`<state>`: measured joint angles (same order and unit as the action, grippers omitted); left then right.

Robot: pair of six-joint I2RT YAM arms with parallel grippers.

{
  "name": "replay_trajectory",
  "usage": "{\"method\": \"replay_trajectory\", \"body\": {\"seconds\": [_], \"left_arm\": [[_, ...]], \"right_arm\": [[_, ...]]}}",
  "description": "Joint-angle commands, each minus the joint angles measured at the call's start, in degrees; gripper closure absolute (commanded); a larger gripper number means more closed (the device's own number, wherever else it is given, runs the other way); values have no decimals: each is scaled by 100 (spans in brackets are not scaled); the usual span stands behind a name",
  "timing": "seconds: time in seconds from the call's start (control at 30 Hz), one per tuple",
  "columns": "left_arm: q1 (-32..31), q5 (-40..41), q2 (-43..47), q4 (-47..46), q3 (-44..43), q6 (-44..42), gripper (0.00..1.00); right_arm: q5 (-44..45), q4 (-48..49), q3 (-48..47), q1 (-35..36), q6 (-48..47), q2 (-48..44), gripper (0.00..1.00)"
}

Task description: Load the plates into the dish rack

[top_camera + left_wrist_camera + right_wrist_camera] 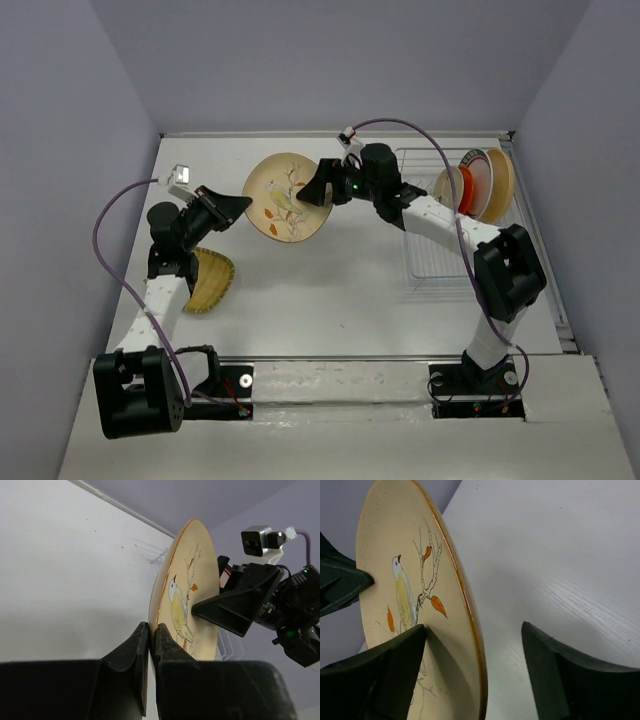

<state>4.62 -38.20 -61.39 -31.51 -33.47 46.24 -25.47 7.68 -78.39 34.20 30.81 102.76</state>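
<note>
The cream patterned plate (283, 195), with a bird on it, is held on edge above the table between both arms. My left gripper (243, 206) is shut on its left rim; the left wrist view shows both fingers pinching the rim of the plate (187, 595) at my left gripper (151, 630). My right gripper (318, 190) is open and straddles the opposite rim. In the right wrist view one finger rests against the plate's (405, 580) face, and the other stands apart behind it, around my right gripper (474, 627). The clear dish rack (430, 255) stands at the right.
The rack holds a small tan plate (447, 188), an orange-red plate (465, 190), a large tan plate (498, 185) and a white plate (473, 158) upright at its far end. The yellow ridged-edge plate (208, 280) lies on the table under the left arm.
</note>
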Motion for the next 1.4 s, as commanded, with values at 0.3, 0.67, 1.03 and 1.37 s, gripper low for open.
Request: {"method": "replay_trajectory", "body": {"seconds": [0.3, 0.67, 1.03, 1.37], "left_arm": [[-49, -558, 1058, -507, 385, -228, 52], [-953, 366, 1612, 1981, -344, -2259, 1], [-1113, 638, 1946, 2237, -414, -2479, 1], [-1113, 656, 1990, 2237, -388, -2462, 1]], "right_arm": [[-661, 1420, 1510, -79, 663, -1449, 93], [2847, -1539, 651, -1634, -1005, -3138, 93], [6212, -2113, 105, -1794, -3010, -2841, 93], [6283, -2104, -124, -1961, -3801, -2279, 93]]}}
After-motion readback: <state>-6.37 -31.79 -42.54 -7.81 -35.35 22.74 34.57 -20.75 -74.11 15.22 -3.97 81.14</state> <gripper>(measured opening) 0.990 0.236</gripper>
